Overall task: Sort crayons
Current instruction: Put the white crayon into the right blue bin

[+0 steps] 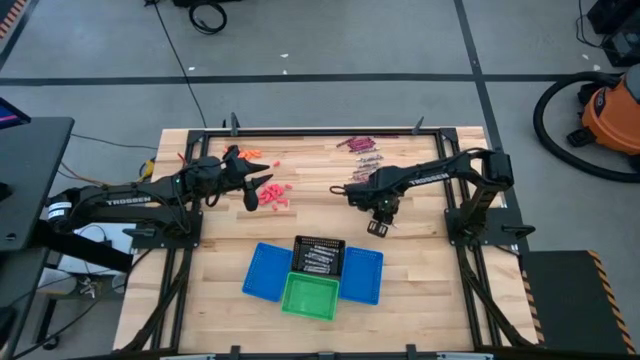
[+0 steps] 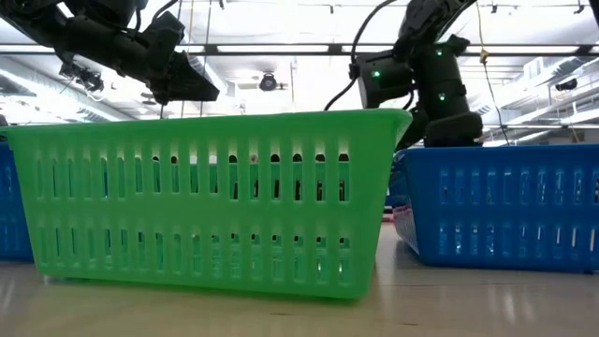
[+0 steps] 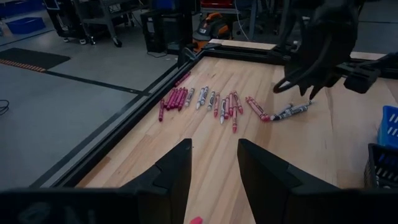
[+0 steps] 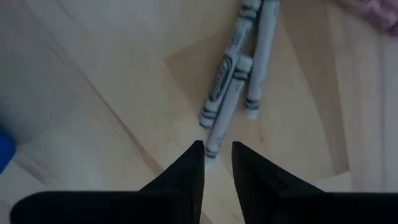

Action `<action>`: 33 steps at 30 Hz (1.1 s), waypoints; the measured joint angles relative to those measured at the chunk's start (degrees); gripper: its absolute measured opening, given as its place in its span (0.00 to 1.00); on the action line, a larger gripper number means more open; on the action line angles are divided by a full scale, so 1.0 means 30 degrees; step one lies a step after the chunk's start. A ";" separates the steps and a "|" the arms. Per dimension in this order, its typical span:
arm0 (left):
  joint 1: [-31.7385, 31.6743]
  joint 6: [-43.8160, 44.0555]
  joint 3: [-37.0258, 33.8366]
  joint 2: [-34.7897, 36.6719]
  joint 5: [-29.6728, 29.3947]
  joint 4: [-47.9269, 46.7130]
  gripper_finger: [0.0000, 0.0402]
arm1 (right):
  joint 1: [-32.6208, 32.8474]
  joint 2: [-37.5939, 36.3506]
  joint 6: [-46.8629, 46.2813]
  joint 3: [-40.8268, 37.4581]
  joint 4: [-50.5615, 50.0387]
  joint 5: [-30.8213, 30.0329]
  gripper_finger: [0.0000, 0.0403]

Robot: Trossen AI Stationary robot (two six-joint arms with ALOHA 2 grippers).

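Observation:
Several reddish crayons (image 1: 275, 196) lie in a loose heap on the table's left half, with a few more (image 1: 250, 153) farther back. My left gripper (image 1: 258, 190) hovers beside the heap, open and empty (image 3: 214, 152). A row of maroon and grey crayons (image 3: 205, 99) lies near the far edge (image 1: 360, 146). Three grey crayons (image 4: 239, 81) lie side by side on the wood. My right gripper (image 4: 217, 152) is above their near end, its fingers a narrow gap apart and holding nothing; it also shows in the high view (image 1: 377, 226).
Near the front edge stand a black basket (image 1: 320, 243) holding grey crayons, a green basket (image 1: 310, 298) and two blue baskets (image 1: 264, 272) (image 1: 363, 276). In the low view the green basket (image 2: 215, 201) fills the foreground. Bare wood lies between the arms.

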State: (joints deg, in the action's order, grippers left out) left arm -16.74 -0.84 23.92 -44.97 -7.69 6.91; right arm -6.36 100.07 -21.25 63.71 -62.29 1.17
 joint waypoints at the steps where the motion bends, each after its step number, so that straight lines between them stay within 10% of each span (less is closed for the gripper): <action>1: 0.0004 0.0000 0.0000 0.0000 0.0001 -0.0007 0.35 | 0.0026 0.0000 -0.0057 -0.0092 -0.0010 0.0000 0.22; 33: 0.0004 0.0022 0.0000 -0.0003 0.0000 -0.0244 0.35 | 0.0111 -0.0160 -0.1490 -0.3794 0.4174 0.0413 0.20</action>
State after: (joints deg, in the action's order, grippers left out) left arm -16.73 -0.78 23.92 -44.98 -7.69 6.17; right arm -6.02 99.59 -25.72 52.33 -49.77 2.41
